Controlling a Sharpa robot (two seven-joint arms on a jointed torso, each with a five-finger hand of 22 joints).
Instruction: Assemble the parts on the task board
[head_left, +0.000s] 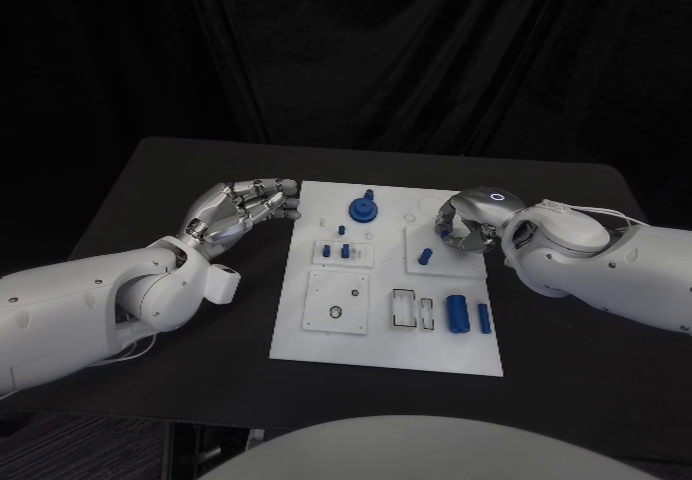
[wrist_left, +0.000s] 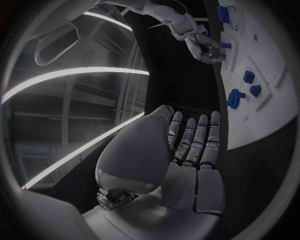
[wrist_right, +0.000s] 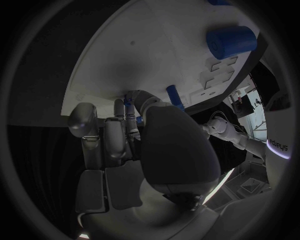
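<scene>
The white task board (head_left: 378, 345) lies in the middle of the table. On it are a round blue part (head_left: 364, 208), small blue pieces (head_left: 342, 250), a blue peg (head_left: 427, 256), a blue cylinder (head_left: 456, 312) and a narrow blue piece (head_left: 485, 318). My right hand (head_left: 459, 225) hovers low over the board's far right part, fingers curled down. In the right wrist view its fingertips (wrist_right: 125, 112) pinch a small blue part (wrist_right: 129, 101), with the blue peg (wrist_right: 175, 96) just beside the thumb. My left hand (head_left: 245, 210) floats at the board's far left edge, fingers straight, holding nothing.
The black table (head_left: 159, 180) has bare room left of the board and along its front. In the left wrist view the board (wrist_left: 269, 115) lies beyond my flat left hand (wrist_left: 190, 150), and the right hand (wrist_left: 203, 45) is at its far side.
</scene>
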